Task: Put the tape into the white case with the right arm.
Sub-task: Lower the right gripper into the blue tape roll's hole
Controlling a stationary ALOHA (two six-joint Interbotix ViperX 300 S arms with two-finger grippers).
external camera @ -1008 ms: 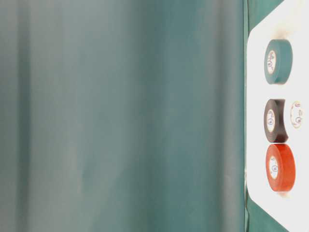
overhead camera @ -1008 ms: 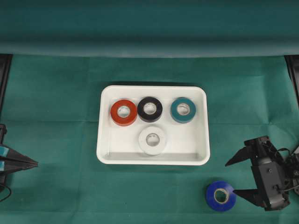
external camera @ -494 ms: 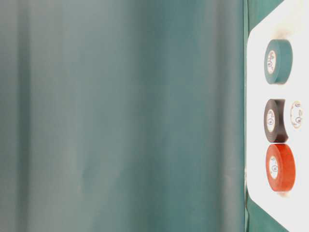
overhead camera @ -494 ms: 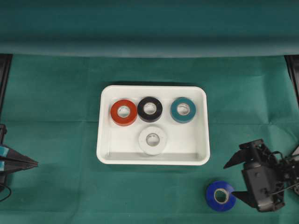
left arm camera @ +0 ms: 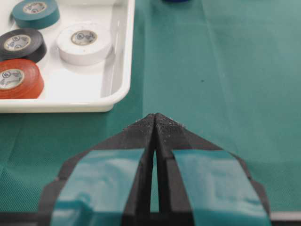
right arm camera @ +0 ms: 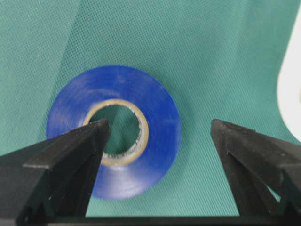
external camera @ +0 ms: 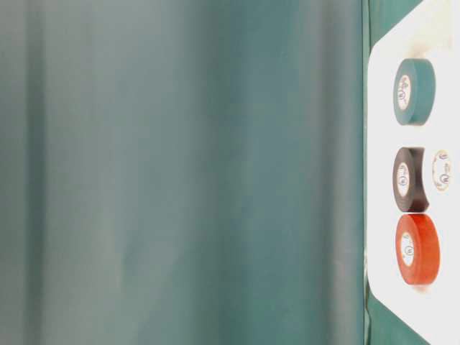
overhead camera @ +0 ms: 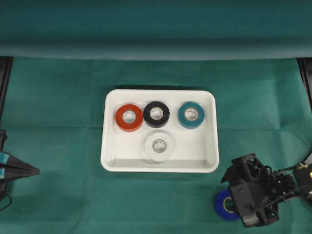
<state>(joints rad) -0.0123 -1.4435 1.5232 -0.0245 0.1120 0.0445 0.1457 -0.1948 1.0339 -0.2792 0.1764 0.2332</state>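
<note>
A blue tape (overhead camera: 222, 207) lies flat on the green cloth, in front of the white case (overhead camera: 109, 163) and to its right. My right gripper (overhead camera: 229, 197) hangs over the blue tape and covers its right half in the overhead view. In the right wrist view the right gripper (right arm camera: 160, 123) is open. Its left finger (right arm camera: 70, 155) stands over the hole of the blue tape (right arm camera: 157, 141), and its right finger (right arm camera: 249, 150) is off the roll over bare cloth. Nothing is gripped. My left gripper (overhead camera: 34, 170) rests shut at the far left.
Inside the case lie a red roll (overhead camera: 128, 117), a black roll (overhead camera: 156, 114), a teal roll (overhead camera: 191, 115) and a white roll (overhead camera: 159, 146). The case's near right corner (overhead camera: 214, 165) is close to the right arm. A raised fold of cloth (overhead camera: 156, 48) runs along the back.
My right gripper has moved left and down from beside the blue tape to over it, still open. The tape, the case and the left arm have not moved.
</note>
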